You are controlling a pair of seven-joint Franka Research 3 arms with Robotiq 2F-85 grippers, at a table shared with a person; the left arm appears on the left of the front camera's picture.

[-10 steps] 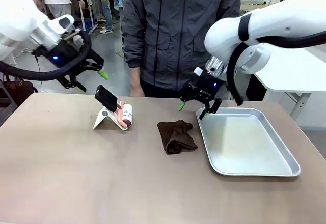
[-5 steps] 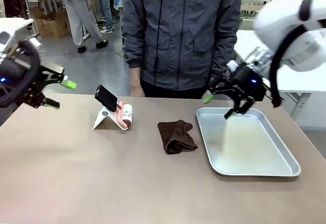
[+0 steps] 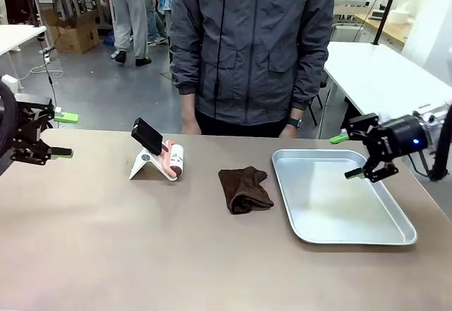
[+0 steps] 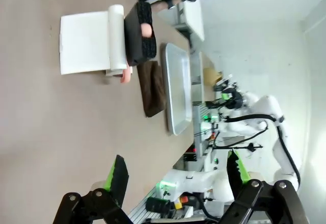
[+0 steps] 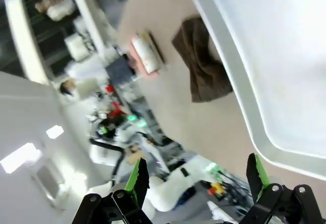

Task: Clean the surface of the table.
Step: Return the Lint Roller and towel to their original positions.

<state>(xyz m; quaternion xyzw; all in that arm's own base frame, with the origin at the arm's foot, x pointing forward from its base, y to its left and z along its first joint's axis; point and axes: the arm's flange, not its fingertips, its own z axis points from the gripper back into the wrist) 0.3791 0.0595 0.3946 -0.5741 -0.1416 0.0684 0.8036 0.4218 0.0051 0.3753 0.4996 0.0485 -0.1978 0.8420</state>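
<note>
- Table point(image 3: 106, 254): brownish top, spanning the foreground; the surface to be cleaned.
- Cloth point(image 3: 244, 189): crumpled mid-table, presumably the wiper, lying unheld.
- Tray point(image 3: 385, 237): just right of the cloth.
- Left gripper point(image 3: 62, 136): jaws spread, empty, at the table's left edge.
- Right gripper point(image 3: 347, 156): jaws spread, empty, above the tray's far right rim.

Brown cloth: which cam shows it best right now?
Front view: the brown cloth lies crumpled and unobstructed mid-table beside the tray. Left wrist view shows it small and edge-on; right wrist view shows it blurred.

A brown cloth point(image 3: 244, 189) lies crumpled between a metal tray point(image 3: 342, 233) and what looks like a lint roller point(image 3: 174, 161).
</note>
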